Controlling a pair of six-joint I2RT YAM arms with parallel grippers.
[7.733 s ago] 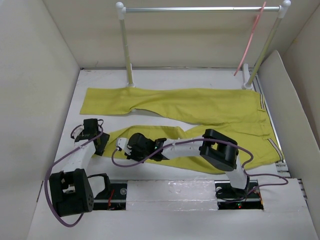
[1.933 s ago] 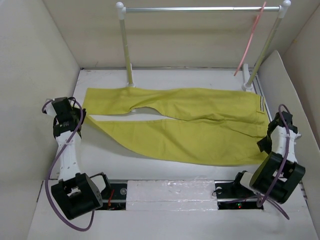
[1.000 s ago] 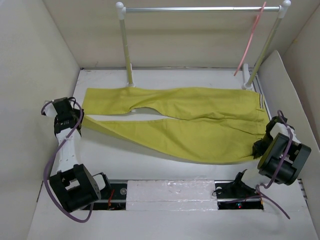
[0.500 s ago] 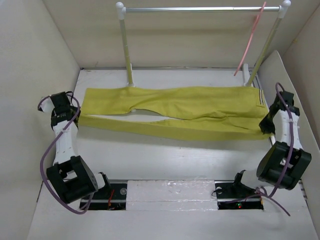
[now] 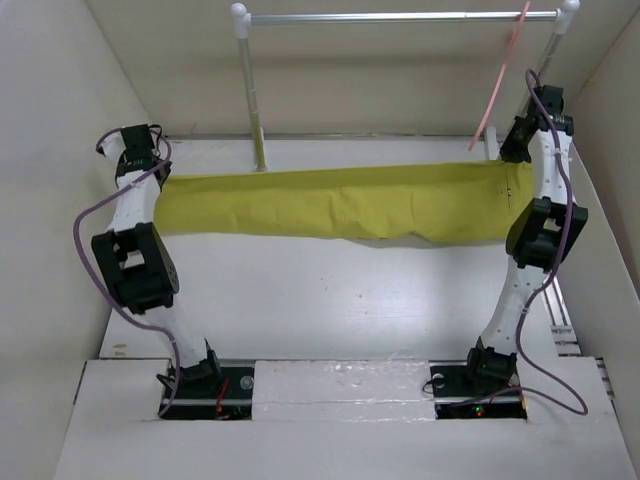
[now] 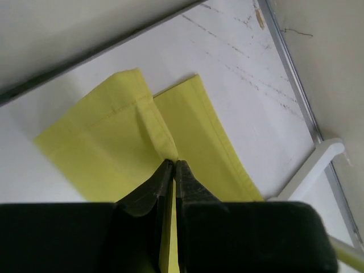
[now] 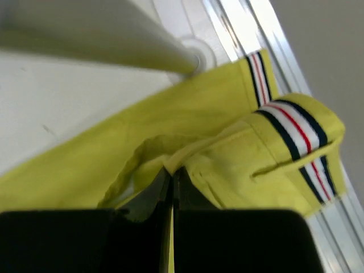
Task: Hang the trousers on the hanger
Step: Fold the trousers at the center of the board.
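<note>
White table (image 5: pixel 330 300): trousers (image 5: pixel 340 205) stretched across; left end effector (image 6: pixel 173 164) clamped on cuffs, right end effector (image 7: pixel 171 170) clamped on waistband.

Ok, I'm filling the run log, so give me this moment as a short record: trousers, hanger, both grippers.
trousers: folded lengthwise, stretched across the far table, held at both ends
hanger: hooked on the rack rail near its right post, bare
left gripper: shut on the leg-hem end
right gripper: shut on the striped waistband end
status: trousers not yet on the hanger
</note>
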